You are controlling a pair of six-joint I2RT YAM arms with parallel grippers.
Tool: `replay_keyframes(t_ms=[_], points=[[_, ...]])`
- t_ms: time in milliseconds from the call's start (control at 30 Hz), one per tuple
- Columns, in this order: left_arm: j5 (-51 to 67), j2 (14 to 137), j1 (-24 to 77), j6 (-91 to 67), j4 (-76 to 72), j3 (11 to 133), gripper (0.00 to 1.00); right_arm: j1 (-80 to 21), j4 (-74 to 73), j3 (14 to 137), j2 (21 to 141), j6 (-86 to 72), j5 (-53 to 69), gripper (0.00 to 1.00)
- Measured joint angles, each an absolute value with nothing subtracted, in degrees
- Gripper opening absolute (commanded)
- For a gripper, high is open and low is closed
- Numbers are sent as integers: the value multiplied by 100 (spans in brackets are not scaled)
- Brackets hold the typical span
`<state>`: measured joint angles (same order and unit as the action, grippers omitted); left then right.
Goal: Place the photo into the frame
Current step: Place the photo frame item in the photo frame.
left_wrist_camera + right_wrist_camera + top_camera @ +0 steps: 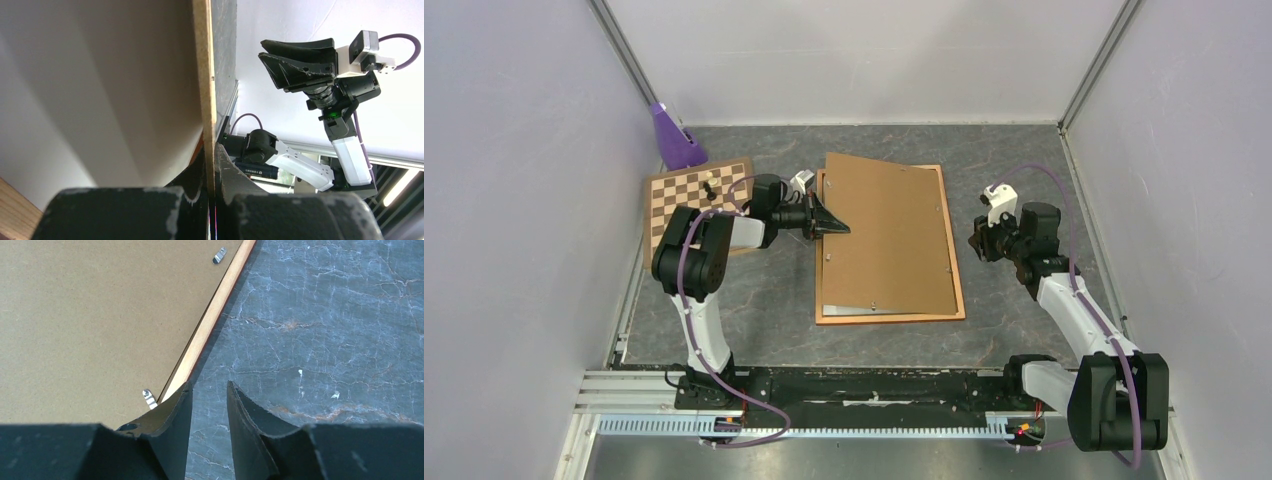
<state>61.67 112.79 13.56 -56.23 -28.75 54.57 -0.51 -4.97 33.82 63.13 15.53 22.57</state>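
The orange-brown wooden frame (957, 250) lies flat in the middle of the table. A plain brown hardboard backing panel (889, 230) lies skewed over it, with its left side raised. My left gripper (838, 228) is shut on the panel's left edge (205, 75). Under the panel a white sheet (100, 100) lies in the frame and looks like the photo's back. It also shows as a pale strip (864, 311) at the near rail. The printed side is hidden. My right gripper (977, 240) is slightly open and empty above the table, just right of the frame's right rail (210, 320).
A checkered chessboard (686, 195) with a few pieces lies at the left, behind my left arm. A purple object (674, 140) stands in the back left corner. Small metal clips (219, 255) sit along the frame's right rail. White walls enclose the table.
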Motion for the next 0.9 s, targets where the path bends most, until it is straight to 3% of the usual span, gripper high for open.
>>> replay_keyframes(t_ms=[900], points=[[6158, 11279, 1321, -5741, -3194, 5247, 2, -51, -499, 3380, 6313, 1573, 2368, 34]])
